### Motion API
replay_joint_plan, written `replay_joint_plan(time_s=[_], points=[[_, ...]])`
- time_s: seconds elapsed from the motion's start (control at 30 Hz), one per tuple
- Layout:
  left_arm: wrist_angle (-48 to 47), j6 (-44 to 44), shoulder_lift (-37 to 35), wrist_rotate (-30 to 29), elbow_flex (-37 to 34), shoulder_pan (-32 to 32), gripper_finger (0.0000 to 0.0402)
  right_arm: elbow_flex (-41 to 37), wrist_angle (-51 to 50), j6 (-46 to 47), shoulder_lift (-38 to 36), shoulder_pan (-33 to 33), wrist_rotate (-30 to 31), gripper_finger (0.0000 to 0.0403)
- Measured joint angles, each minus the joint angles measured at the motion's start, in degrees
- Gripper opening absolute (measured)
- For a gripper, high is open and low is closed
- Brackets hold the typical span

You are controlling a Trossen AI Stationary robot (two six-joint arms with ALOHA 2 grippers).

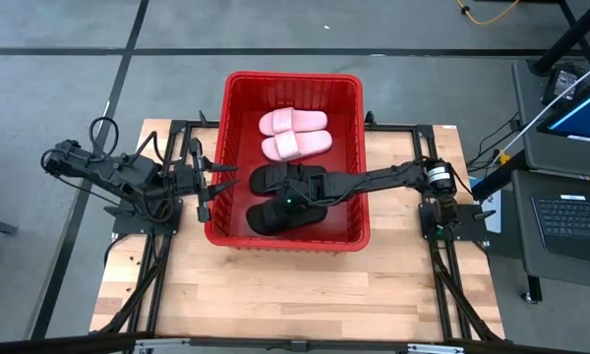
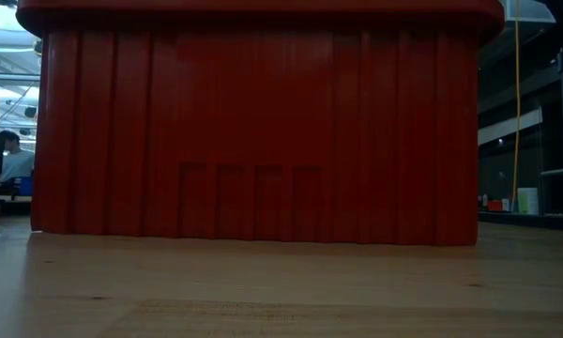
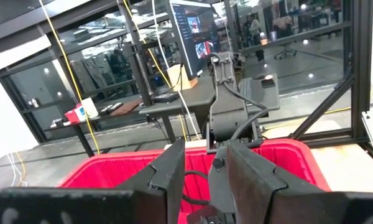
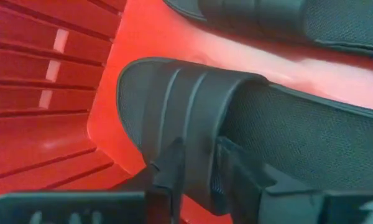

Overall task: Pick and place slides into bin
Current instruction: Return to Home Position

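Bin (image 1: 293, 76): red, slotted sides, standing at the middle of the wooden table's (image 1: 275, 295) far edge. In the low view its ribbed near wall (image 2: 263, 141) fills nearly the whole width.
Pink slides: far pink slide (image 1: 295, 122) and near pink slide (image 1: 297, 145) lie side by side in the bin's far half, straps up.
Black slides: far black slide (image 1: 270, 178) and near black slide (image 1: 270, 218) lie in the bin's near half, the latter close to the near wall.
Right gripper (image 1: 293, 200): reached in over the bin's right rim, low above the black pair. In its wrist view the right gripper (image 4: 200, 171) sits at the strap of the near black slide (image 4: 286, 143), with the bin wall (image 4: 37, 81) beside the toe.
Right grip: cannot tell whether it pinches the strap or is loose.
Left gripper (image 1: 219, 183): high above the bin's left rim, in line with the far black slide.
Left grip: the left gripper (image 3: 206, 149) is slightly spread and holds nothing, with the bin's red rim (image 3: 93, 171) beyond it.
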Motion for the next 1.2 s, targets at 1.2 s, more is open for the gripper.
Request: replay_joint_plan(time_s=[1.2], points=[[1.25,-0.16,0.0,0.0,0.0,-0.13,0.0112,5.93,-15.08,-9.05,-0.42,-3.78,-10.34,0.0202]])
